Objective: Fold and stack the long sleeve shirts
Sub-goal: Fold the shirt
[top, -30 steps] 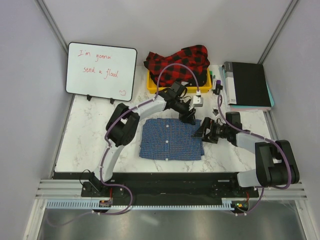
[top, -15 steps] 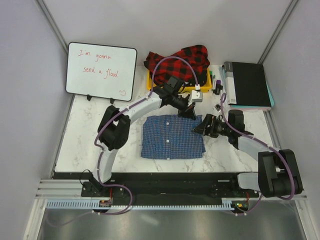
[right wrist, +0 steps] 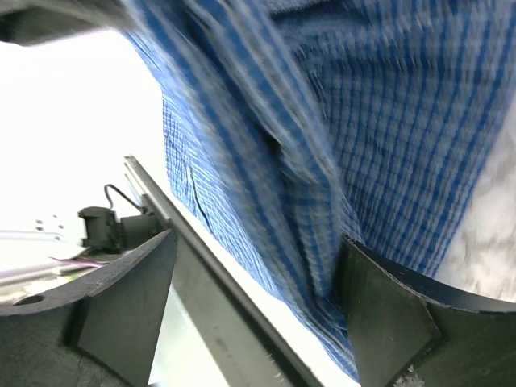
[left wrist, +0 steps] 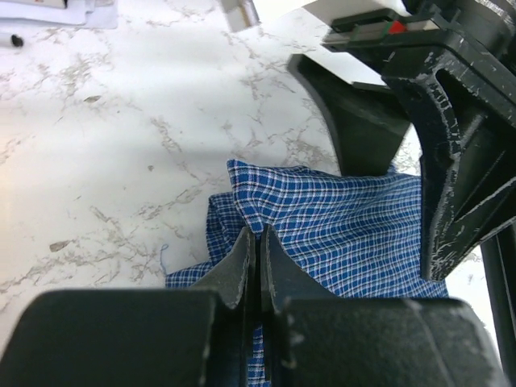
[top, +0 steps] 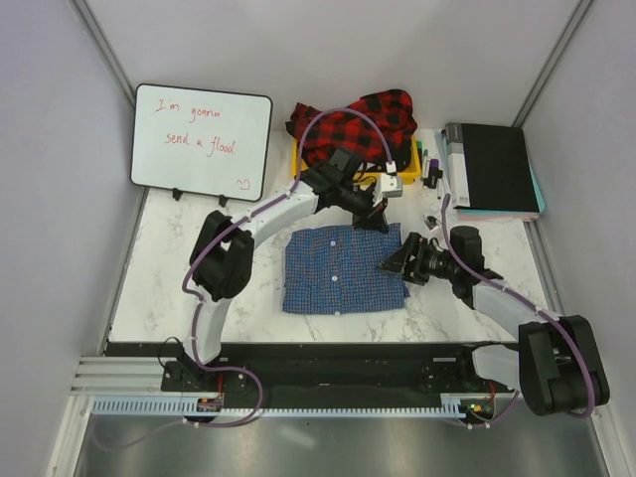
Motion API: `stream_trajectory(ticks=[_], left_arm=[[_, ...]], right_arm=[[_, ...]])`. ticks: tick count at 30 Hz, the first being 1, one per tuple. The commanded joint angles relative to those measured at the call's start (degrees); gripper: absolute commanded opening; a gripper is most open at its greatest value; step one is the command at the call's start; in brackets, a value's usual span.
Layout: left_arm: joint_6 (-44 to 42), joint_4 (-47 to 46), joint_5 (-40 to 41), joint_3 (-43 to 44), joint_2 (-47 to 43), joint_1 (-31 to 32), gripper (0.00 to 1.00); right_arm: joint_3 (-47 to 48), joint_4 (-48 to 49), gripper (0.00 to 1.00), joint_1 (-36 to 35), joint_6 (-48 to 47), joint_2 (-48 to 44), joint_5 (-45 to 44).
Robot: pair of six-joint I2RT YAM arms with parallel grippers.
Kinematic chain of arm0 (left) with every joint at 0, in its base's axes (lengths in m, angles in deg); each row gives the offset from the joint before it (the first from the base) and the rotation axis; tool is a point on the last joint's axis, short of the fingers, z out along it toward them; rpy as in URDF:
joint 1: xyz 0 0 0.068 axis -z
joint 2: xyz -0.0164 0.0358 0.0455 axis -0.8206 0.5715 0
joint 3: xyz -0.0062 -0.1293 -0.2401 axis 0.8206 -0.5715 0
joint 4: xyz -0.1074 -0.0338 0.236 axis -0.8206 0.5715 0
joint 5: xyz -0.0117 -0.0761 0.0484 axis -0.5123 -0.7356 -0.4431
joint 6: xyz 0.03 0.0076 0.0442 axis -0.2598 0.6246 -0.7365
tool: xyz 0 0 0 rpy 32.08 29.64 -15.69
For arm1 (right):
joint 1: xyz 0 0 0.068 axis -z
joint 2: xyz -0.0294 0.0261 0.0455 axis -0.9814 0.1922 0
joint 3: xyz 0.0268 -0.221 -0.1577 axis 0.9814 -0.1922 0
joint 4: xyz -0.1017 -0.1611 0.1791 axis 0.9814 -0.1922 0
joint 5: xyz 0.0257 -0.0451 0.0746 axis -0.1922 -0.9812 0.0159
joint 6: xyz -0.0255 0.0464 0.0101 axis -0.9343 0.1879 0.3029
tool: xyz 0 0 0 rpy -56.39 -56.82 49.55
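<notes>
The blue checked shirt (top: 342, 269) lies folded into a rectangle on the marble table's middle. My left gripper (top: 381, 218) is at its far right corner, shut on a pinch of the blue cloth (left wrist: 266, 211). My right gripper (top: 398, 262) is open at the shirt's right edge, its fingers (right wrist: 387, 318) wide apart with blue cloth (right wrist: 322, 145) between them. The red-and-black plaid shirt (top: 356, 123) lies heaped on a yellow bin (top: 303, 173) at the back.
A whiteboard (top: 202, 140) stands at the back left. A black binder on books (top: 491, 168) lies at the back right, with pens and small items (top: 430, 167) beside it. A small white box (top: 390, 189) sits on the left gripper.
The left arm has risen with the shirt's corner. The right gripper has shifted slightly along the shirt's right edge. The shirt has moved a little to the right.
</notes>
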Motion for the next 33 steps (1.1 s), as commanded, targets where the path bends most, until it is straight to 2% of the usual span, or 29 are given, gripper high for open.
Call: stream_trajectory(ticks=[1,5,7,10,12,13,14,15,21,22,24,25,27,28,30,31,33], left_arm=[[4.11,-4.89,2.7,0.76,-0.47,-1.05,0.02],[4.81,-6.38,4.19,0.14,-0.65,-1.13,0.02],[5.08,-7.17,4.99,-0.21,-0.73,-1.31,0.02],[5.25,-8.4,5.69,-1.26,-1.08,-1.4,0.02],[4.56,-8.58,6.22,-1.97,-1.0,-1.4,0.02],[4.38,-8.5,6.31,-2.14,-0.91,-1.49,0.02],[4.2,-8.41,6.22,-2.41,-0.82,-1.57,0.02],[4.02,-8.41,6.65,-2.41,-0.47,-1.57,0.02],[2.18,-7.27,8.68,-2.67,1.63,-1.66,0.02],[2.09,-7.0,8.77,-2.67,1.99,-1.66,0.02],[1.21,-6.3,9.38,-2.67,2.87,-1.66,0.02],[0.95,-6.21,10.08,-2.5,4.18,-1.66,0.02],[0.07,-5.95,12.01,-2.23,5.24,-1.66,0.02],[-0.37,-5.86,12.46,-2.06,5.85,-1.66,0.02],[-0.98,-5.86,13.07,-1.71,7.26,-1.66,0.05],[-1.07,-5.95,13.16,-1.18,7.7,-1.66,0.07],[-0.81,-5.86,13.51,-0.57,8.84,-1.66,0.13]], right_arm=[[-2.13,-7.08,0.85,-0.43,8.43,-1.19,-1.26],[-3.1,-13.39,0.88,-0.52,10.02,-0.93,-2.15],[-3.19,-13.16,0.87,-0.69,10.02,-0.66,-2.14],[-3.45,-8.79,0.75,-0.87,9.76,0.04,-1.71],[-3.63,-6.49,0.47,-0.87,9.23,1.35,-2.06],[-3.45,-6.04,0.16,-0.87,9.31,1.71,-2.49],[-3.02,-7.61,0.0,-0.87,7.83,1.97,-4.93],[-3.1,-6.06,0.0,-0.96,7.56,2.58,-4.78],[-0.12,-6.91,0.0,-1.48,3.52,8.38,-4.51],[0.67,-8.4,0.04,-1.57,2.99,9.0,-4.78],[1.29,-10.07,0.19,-1.66,1.76,10.06,-5.74],[2.25,-12.69,0.33,-2.01,1.41,10.24,-6.36],[3.05,-14.82,0.41,-2.89,0.27,9.27,-6.71],[3.4,-17.26,0.51,-2.89,-0.09,8.75,-7.76],[4.1,-20.0,0.59,-3.15,-1.66,7.61,-8.29],[5.15,-22.97,0.7,-3.15,-2.98,7.08,-9.78],[6.74,-26.24,0.81,-3.24,-4.39,6.63,-10.67]])
